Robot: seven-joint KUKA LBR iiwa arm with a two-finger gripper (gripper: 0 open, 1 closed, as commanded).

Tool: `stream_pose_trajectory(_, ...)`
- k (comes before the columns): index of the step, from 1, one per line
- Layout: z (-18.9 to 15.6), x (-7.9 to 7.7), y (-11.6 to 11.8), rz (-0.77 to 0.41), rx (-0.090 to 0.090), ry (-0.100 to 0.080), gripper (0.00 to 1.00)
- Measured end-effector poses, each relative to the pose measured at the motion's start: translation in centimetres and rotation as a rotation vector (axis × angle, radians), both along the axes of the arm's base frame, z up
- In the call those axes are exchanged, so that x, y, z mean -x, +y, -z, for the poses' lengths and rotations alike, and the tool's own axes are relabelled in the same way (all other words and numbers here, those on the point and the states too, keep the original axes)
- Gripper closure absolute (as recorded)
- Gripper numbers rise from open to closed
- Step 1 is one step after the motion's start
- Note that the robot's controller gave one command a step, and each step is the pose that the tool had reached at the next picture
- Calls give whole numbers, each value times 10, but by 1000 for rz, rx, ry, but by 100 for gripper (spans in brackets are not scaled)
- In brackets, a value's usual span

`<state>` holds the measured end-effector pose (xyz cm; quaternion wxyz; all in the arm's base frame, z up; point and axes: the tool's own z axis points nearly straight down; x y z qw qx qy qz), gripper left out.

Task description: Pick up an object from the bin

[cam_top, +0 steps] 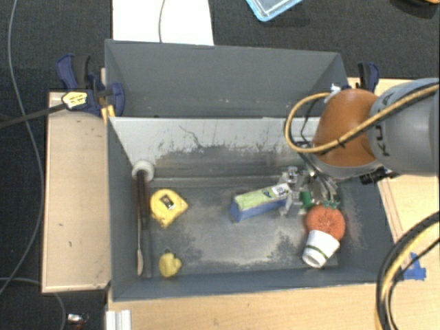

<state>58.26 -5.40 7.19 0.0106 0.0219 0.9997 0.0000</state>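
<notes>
- my pincer [297, 192] sits at the right end of the green-and-blue tube [258, 202], centre-right of the frame; how open it is, i cannot tell.
- an end-only grip could let the tube pivot out, or knock the orange-and-white toy [322, 232] just below.

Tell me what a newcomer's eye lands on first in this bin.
The arm's orange-covered wrist looms at the right, its gripper low by the right end of a green and blue tube in the middle of the bin. Just in front lies an orange-red ball against a white cup; at the left, a yellow tape measure beside a long thin stick.
</notes>
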Motion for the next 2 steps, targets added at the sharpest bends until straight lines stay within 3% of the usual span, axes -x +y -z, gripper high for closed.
stream_pose_trajectory(1,0,0,0,-1,0,0,100)
stream_pose_trajectory(2,-64,11,3,-47,0,8,100)
